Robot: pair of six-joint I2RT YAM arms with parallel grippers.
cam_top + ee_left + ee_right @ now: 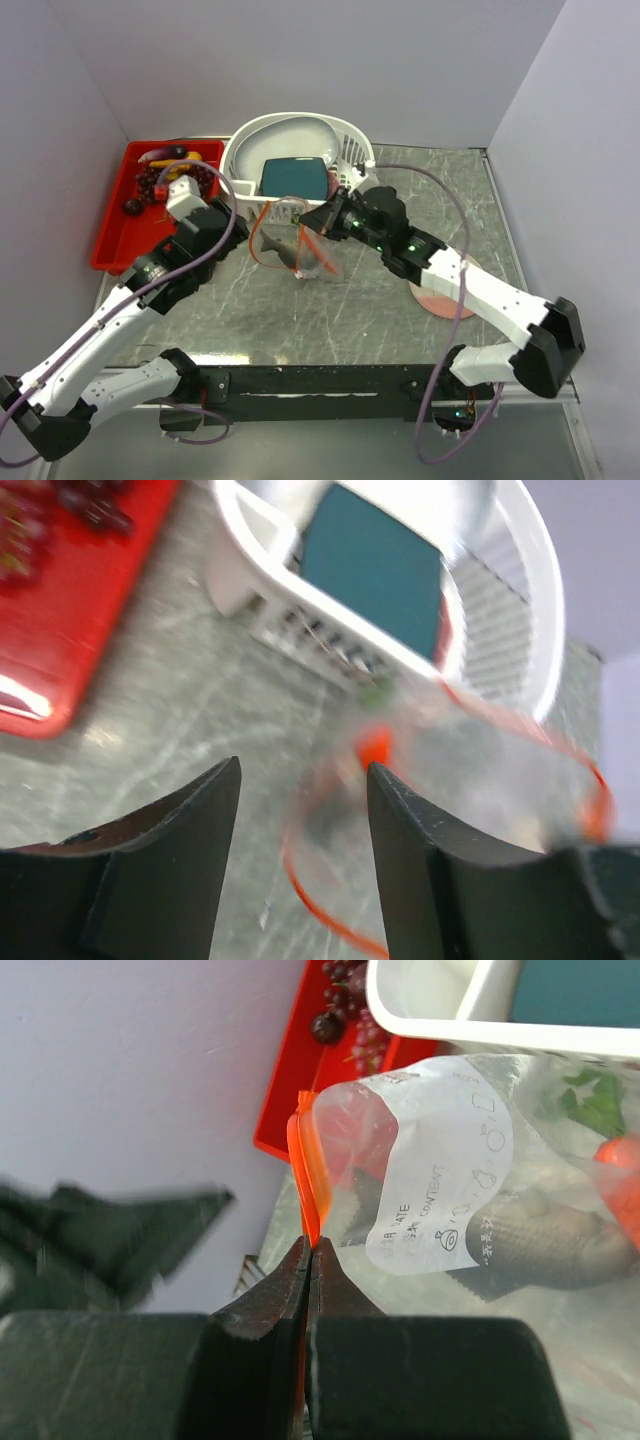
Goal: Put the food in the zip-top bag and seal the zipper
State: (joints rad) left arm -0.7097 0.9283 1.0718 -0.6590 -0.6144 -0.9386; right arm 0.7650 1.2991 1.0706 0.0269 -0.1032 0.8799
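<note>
Two foods, a grey fish [540,1245] and a carrot [622,1192], lie inside the zip-top bag [450,1175] standing on the bench [420,195] before the basket [352,150]. The right pincer [308,1247] is clenched on its zipper [310,1185]; the left pincer [303,772], released, hovers near the mouth.

Top external: high, behind the arm bases, looking down over the whole counter [440,190].
Left wrist: close, angled down past its own fingers [170,870]; motion-blurred.
Right wrist: very close, well above the counter.
All three views share the zip-top bag [315,262], white basket [300,122] and red tray [112,235].
</note>
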